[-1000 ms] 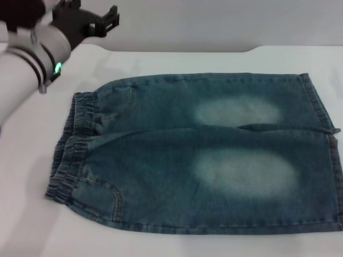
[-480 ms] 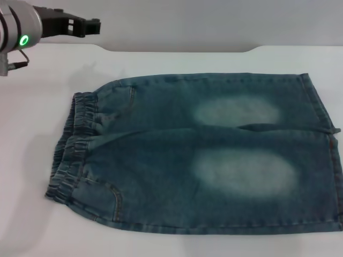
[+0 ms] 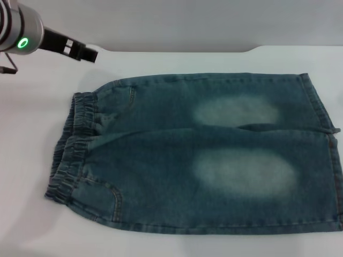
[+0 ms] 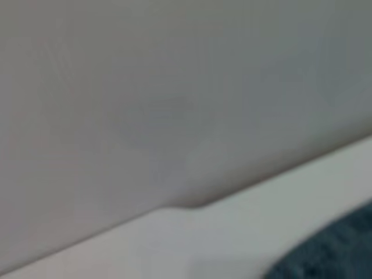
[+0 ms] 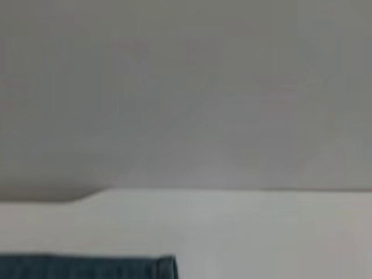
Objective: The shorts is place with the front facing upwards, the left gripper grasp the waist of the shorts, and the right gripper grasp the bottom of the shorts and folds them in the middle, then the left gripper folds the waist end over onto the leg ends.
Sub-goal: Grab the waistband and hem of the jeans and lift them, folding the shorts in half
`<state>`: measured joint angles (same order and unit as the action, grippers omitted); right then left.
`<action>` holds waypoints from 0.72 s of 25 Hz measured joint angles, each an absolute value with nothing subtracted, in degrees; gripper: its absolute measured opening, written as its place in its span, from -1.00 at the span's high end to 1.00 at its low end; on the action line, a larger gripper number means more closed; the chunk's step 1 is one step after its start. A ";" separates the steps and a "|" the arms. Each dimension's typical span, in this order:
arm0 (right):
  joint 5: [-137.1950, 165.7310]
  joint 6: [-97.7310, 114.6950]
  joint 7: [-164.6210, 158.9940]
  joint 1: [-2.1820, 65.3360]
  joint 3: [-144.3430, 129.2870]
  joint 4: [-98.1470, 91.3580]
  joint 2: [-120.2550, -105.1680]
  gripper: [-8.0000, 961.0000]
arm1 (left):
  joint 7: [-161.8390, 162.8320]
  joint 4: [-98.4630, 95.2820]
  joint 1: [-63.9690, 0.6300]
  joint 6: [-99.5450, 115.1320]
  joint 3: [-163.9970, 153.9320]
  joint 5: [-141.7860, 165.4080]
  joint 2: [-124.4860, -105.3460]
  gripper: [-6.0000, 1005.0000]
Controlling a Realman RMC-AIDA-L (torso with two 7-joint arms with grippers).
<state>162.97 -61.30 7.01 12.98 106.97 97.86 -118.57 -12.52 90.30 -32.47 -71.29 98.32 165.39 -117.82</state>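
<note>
Since half a second ago, left gripper (image 3: pixel 88 53) dipped lower at far left, angled toward the shorts (image 3: pixel 203 155) but well clear; finger state cannot be told. Shorts unmoved, flat on white table (image 3: pixel 32 139), waistband left, hems (image 3: pixel 327 155) right. Plain grey wall (image 3: pixel 214 21) behind.

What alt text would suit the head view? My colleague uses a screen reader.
Blue denim shorts lie flat on a white table, elastic waistband to the robot's left, leg hems to its right. The left gripper hovers above the table's far left corner, clear of the cloth.
</note>
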 joint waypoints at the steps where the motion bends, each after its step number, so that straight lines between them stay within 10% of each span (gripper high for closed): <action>1: 163.08 -63.18 7.29 12.58 106.73 99.10 -118.57 -0.59 | -12.76 90.76 -32.54 -72.61 98.36 165.44 -117.77 -0.56; 18: 159.28 -74.47 6.05 1.76 102.56 111.81 -119.21 -0.59 | -14.49 86.17 -33.35 -92.49 95.45 165.57 -117.84 -0.52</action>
